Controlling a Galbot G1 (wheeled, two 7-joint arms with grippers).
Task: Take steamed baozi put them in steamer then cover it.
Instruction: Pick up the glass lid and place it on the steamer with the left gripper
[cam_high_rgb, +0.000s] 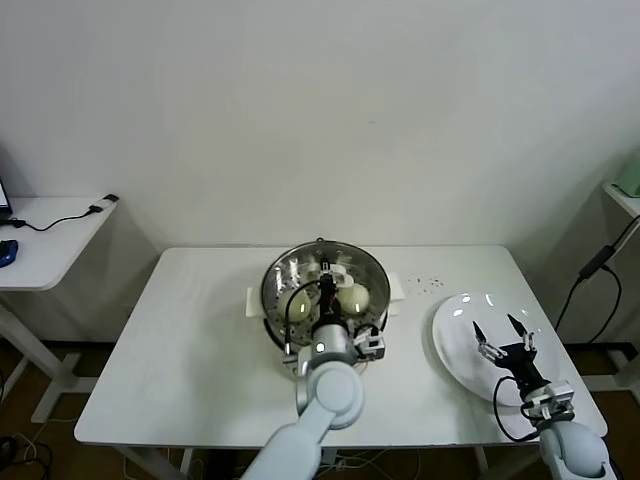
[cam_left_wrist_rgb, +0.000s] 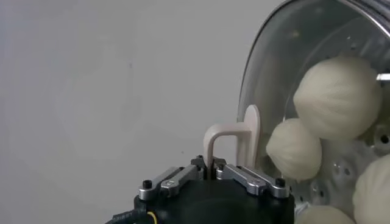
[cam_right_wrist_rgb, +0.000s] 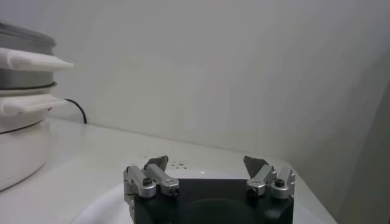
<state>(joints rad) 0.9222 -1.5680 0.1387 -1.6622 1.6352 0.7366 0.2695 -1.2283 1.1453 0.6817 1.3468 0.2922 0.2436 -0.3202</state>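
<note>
The left end effector (cam_left_wrist_rgb: 212, 172) is clenched on the white handle (cam_left_wrist_rgb: 234, 141) of the cover (cam_high_rgb: 325, 284), which lies flat directly beneath it over the steamer (cam_high_rgb: 262, 322) mid-tabletop, baozi (cam_left_wrist_rgb: 339, 97) inside; the right end effector (cam_high_rgb: 503, 338) hangs released above the plate (cam_high_rgb: 452, 330) near the right edge

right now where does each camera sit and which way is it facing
Head view: up on the robot's head, looking forward and down at the table; both arms show, the left gripper over the steamer, the right gripper over the plate.
Left wrist view: on the left wrist, facing the cover whose handle its shut fingers hold; baozi show through the glass.
Right wrist view: on the right wrist, looking across the table past its open fingers.
Shared: the steamer shows in the head and right wrist views.
</note>
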